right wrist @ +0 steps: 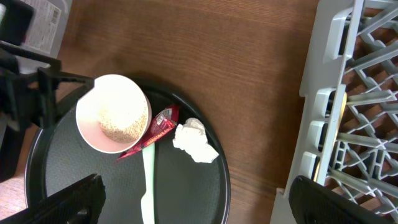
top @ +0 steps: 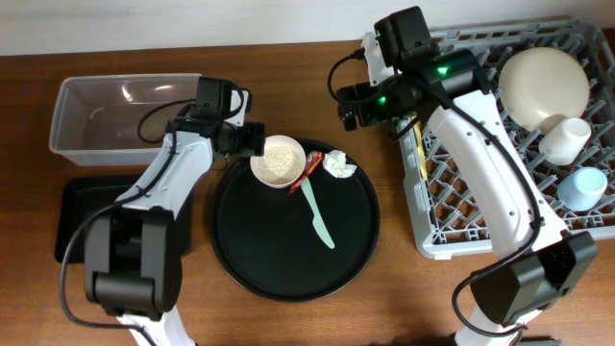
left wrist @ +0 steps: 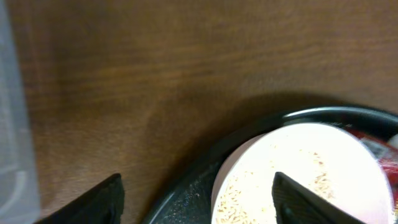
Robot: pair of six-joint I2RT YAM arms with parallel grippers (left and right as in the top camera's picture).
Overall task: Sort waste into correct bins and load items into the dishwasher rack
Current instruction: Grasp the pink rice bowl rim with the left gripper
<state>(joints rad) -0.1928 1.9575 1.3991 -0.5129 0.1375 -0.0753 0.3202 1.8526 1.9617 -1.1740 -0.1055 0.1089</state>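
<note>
The pink-rimmed bowl (top: 279, 160) holding rice-like grains (right wrist: 118, 118) stands at the back of the round black tray (top: 288, 259). My left gripper (top: 252, 139) is open astride the bowl's left rim (left wrist: 219, 186), one finger inside over the grains and one outside. Beside the bowl lie the red wrapper (top: 312, 165), the crumpled paper wad (top: 338, 163) and the mint-green knife (top: 318, 216). My right gripper (top: 351, 106) hangs open and empty above the table between tray and rack. The grey dishwasher rack (top: 461, 192) holds the cream plate (top: 546, 85), white cup (top: 567, 137) and light-blue cup (top: 583, 185).
The clear tub (top: 125, 115) stands at the back left, with the shallow black rectangular tray (top: 82, 216) in front of it, partly under my left arm. The rack's near wall (right wrist: 323, 124) rises close to the right of the round tray.
</note>
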